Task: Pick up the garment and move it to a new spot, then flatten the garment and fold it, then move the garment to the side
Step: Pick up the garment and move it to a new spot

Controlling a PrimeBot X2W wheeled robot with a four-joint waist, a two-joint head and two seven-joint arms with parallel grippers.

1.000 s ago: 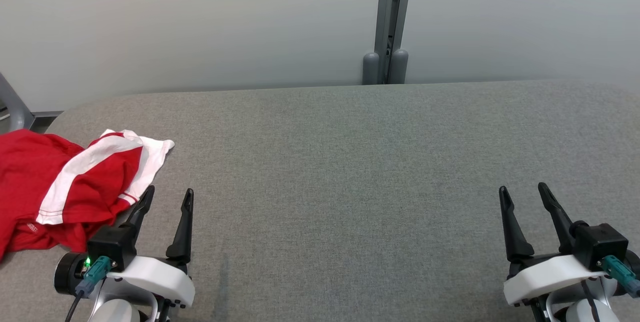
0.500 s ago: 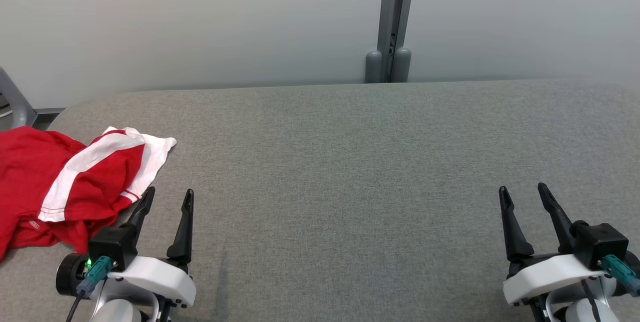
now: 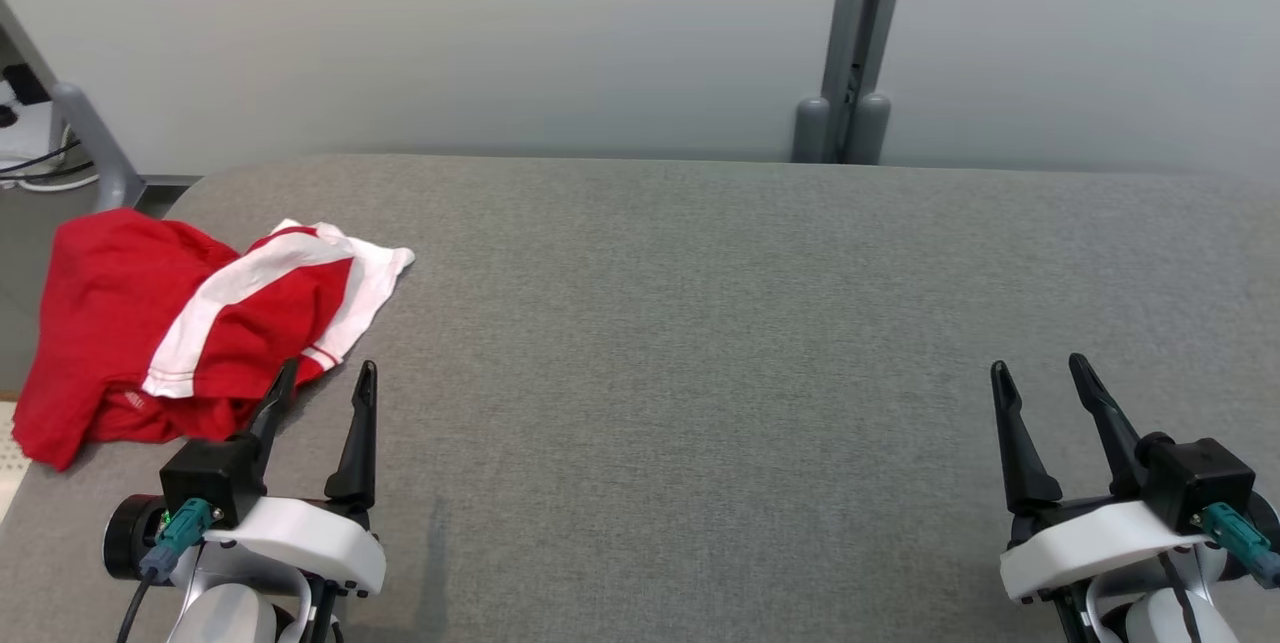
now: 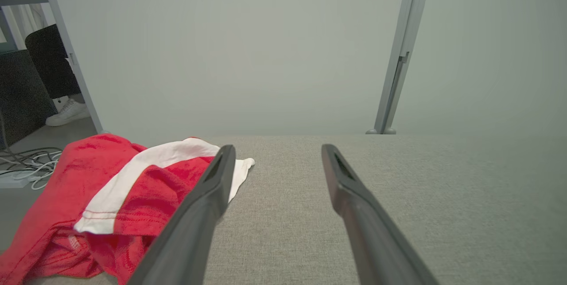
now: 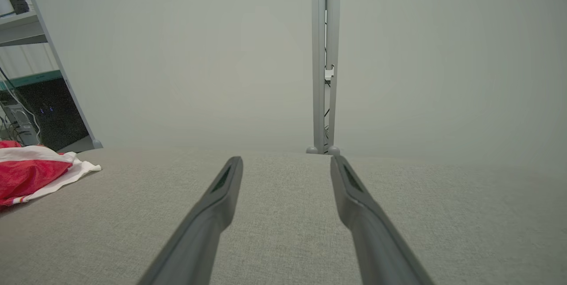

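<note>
A crumpled red garment (image 3: pixel 130 323) with a white stripe lies at the left end of the grey table (image 3: pixel 700 323), partly hanging over its left edge. My left gripper (image 3: pixel 325 375) stands open at the lower left, its left fingertip just before the garment's near edge. In the left wrist view the garment (image 4: pixel 88 187) lies left of the open left gripper (image 4: pixel 275 151), behind the left finger. My right gripper (image 3: pixel 1035 373) stands open at the lower right, far from the garment, nothing between its fingers. The right wrist view shows the garment (image 5: pixel 31 174) at far left and the right gripper (image 5: pixel 285 161) open.
A pale wall with a grey upright post (image 3: pixel 850 43) runs behind the table. Left of the table are a grey frame leg (image 3: pixel 95 138), cables on the floor (image 4: pixel 26 165) and a white shoe (image 4: pixel 66 114). The table's felt top stretches wide between the grippers.
The head camera has turned left, so the garment and post sit further right in the picture. Both grippers stay open and move slightly left over the table.
</note>
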